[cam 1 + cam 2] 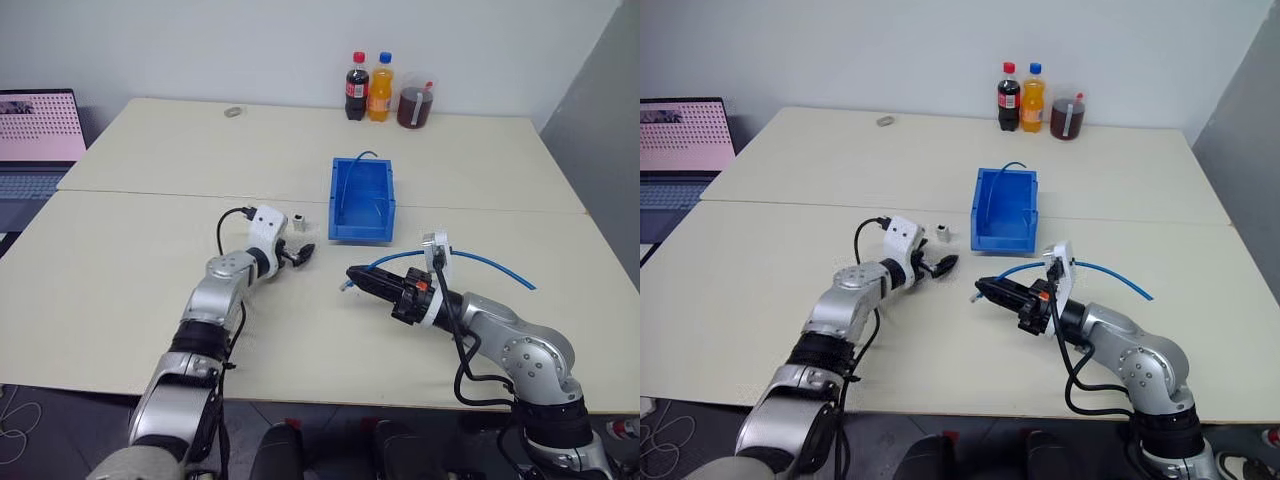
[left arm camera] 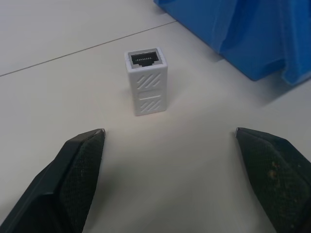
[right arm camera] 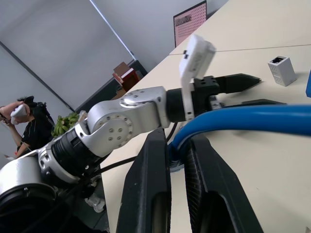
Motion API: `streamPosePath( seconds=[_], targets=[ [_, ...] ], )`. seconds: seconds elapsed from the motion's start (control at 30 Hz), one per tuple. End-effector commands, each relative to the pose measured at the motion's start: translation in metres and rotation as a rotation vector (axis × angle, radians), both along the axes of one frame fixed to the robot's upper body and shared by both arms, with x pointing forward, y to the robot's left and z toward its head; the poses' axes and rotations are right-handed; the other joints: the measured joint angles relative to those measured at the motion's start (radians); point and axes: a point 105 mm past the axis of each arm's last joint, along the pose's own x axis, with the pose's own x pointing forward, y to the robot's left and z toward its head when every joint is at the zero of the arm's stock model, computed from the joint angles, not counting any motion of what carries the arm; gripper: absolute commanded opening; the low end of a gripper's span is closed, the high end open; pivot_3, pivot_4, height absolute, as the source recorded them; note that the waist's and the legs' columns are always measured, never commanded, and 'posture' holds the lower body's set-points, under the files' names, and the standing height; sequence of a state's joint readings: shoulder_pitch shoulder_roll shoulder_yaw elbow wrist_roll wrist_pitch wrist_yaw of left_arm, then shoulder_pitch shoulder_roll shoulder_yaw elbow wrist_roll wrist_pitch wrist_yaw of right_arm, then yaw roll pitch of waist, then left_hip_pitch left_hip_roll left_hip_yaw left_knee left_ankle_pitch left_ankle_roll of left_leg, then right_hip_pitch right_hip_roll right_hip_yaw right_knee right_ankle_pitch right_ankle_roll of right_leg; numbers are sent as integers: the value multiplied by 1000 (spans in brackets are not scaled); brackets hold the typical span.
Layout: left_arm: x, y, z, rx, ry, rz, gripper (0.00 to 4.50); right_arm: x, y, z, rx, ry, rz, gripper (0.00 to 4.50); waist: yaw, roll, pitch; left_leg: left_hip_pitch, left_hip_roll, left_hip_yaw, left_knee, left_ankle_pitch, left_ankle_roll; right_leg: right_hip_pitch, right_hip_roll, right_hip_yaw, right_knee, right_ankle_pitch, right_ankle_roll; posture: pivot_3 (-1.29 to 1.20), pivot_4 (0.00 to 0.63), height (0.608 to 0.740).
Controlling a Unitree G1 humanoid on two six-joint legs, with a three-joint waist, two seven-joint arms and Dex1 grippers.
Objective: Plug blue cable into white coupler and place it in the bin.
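The white coupler (image 2: 146,81) stands upright on the table, socket facing up, just left of the bin (image 1: 362,198). My left gripper (image 1: 300,255) is open a short way in front of the coupler, its fingers (image 2: 80,165) spread wide and touching nothing. My right gripper (image 1: 352,275) hovers near the table's middle, shut on the blue cable (image 1: 480,262). The cable arcs back to the right over the table. In the right wrist view the cable (image 3: 243,121) runs out from between the shut fingers (image 3: 150,194), with the coupler (image 3: 282,69) beyond.
Two bottles (image 1: 368,87) and a jug of dark drink (image 1: 415,104) stand at the table's far edge. A small grey roundish object (image 1: 233,112) lies far left. A laptop (image 1: 38,140) sits on the left. A thin blue wire hoop (image 1: 368,155) rises from the bin. A person (image 3: 24,121) stands in the background.
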State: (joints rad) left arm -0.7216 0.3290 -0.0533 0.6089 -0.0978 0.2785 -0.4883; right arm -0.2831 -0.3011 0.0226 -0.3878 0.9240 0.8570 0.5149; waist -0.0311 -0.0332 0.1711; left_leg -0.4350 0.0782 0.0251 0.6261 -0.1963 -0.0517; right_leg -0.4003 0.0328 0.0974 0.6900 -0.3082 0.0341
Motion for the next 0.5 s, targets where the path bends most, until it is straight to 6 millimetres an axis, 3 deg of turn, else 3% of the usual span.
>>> streamPosePath(
  seconds=[0.03,0.23,0.33,0.5],
  targets=[
    [16,-5,12,3,-51,29,4500,-2,0,11,25,-45,-5,108,0,0,0,0,0,0,0,0,0,0,0,0,0,0,0,0,150,740],
    [25,-16,10,-36,-18,26,4500,-2,1,10,20,-47,-13,108,0,0,0,0,0,0,1,0,0,0,0,0,0,0,0,0,150,740],
    [28,-19,10,-55,-11,27,4103,-2,1,10,18,-46,-15,108,1,0,0,0,0,0,1,0,0,0,0,0,0,0,0,0,150,740],
    [29,-18,9,-56,-3,33,2993,-3,2,9,13,-46,-15,108,1,0,0,0,0,0,1,0,0,0,0,0,1,0,0,0,150,740]
  ],
)
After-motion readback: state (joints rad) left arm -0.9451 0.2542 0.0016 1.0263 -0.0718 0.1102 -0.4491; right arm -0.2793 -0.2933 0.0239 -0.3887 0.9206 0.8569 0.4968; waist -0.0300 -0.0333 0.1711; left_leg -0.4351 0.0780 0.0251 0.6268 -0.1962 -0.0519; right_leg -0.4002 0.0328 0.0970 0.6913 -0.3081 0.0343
